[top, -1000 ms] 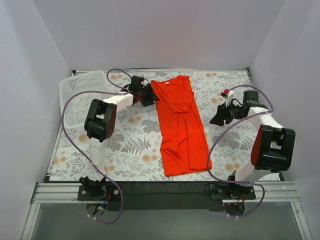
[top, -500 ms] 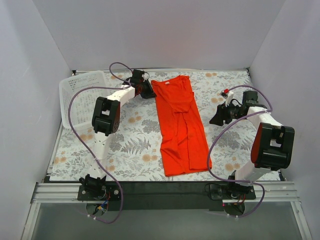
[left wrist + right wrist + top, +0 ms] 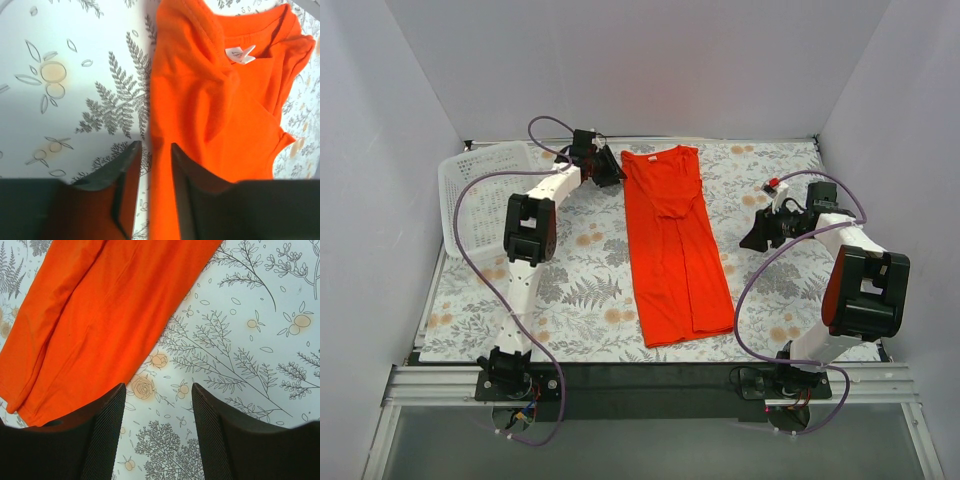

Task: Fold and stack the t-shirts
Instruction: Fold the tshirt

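Down the floral counter [image 3: 570, 290], from its far edge nearly to its near edge: the orange-red t-shirt [image 3: 675, 250] lies flat, folded lengthwise into one long strip. Its collar is at the far end and its hem twd my bases, running down the middle btwn my two arms.

My left pincer [image 3: 608, 172] sits at the shirt's far-left corner, by the shoulder. In the left wrist view its jaws stand only a narrow way apart, w/ the shirt's left edge running in the gap. I can't tell whether they nip the cloth or just straddle it. The white neck label [image 3: 240, 54] shows inside the collar, and a sleeve is tucked across the chest.

My right pincer [image 3: 752, 238] hangs over bare counter, right of the shirt and apart from it. Its jaws are spread, w/ nothing btwn them but printed ferns. The shirt's folded edge runs diagonally past in the right wrist view.

A white perforated basket [image 3: 480, 175] is tilted at the far-left corner, clear of the shirt.
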`<state>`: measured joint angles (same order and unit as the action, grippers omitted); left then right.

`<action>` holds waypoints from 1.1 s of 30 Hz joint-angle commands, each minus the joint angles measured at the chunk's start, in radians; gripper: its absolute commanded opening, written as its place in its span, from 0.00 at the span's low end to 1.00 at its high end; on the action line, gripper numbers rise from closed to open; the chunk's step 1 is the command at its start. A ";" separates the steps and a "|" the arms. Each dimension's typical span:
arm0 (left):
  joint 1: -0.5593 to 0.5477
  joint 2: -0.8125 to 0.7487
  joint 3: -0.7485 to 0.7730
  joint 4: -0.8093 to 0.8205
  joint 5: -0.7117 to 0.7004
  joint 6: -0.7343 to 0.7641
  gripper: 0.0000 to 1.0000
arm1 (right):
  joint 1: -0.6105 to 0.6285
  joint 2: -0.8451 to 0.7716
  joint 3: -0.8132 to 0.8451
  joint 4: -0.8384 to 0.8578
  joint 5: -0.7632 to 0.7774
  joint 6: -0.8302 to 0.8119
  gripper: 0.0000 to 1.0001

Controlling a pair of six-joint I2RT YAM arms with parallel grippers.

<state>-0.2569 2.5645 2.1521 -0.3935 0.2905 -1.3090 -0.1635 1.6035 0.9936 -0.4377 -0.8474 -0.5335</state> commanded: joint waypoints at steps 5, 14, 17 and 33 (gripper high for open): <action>0.019 -0.228 -0.145 0.005 0.013 0.178 0.45 | 0.044 -0.025 0.039 -0.186 -0.053 -0.385 0.56; -0.216 -1.231 -1.122 0.542 0.099 0.750 0.80 | 0.140 -0.260 -0.168 -0.607 -0.079 -1.448 0.98; -0.309 -1.435 -1.414 0.588 0.166 0.878 0.95 | 0.226 -0.335 -0.226 -0.618 -0.041 -1.442 0.98; -0.844 -1.454 -1.687 0.518 -0.129 1.030 0.73 | 0.427 -0.617 -0.533 -0.374 0.134 -1.146 0.60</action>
<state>-1.0630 1.0538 0.4347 0.0795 0.2844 -0.3496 0.2558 0.9897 0.4744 -0.8837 -0.7475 -1.7393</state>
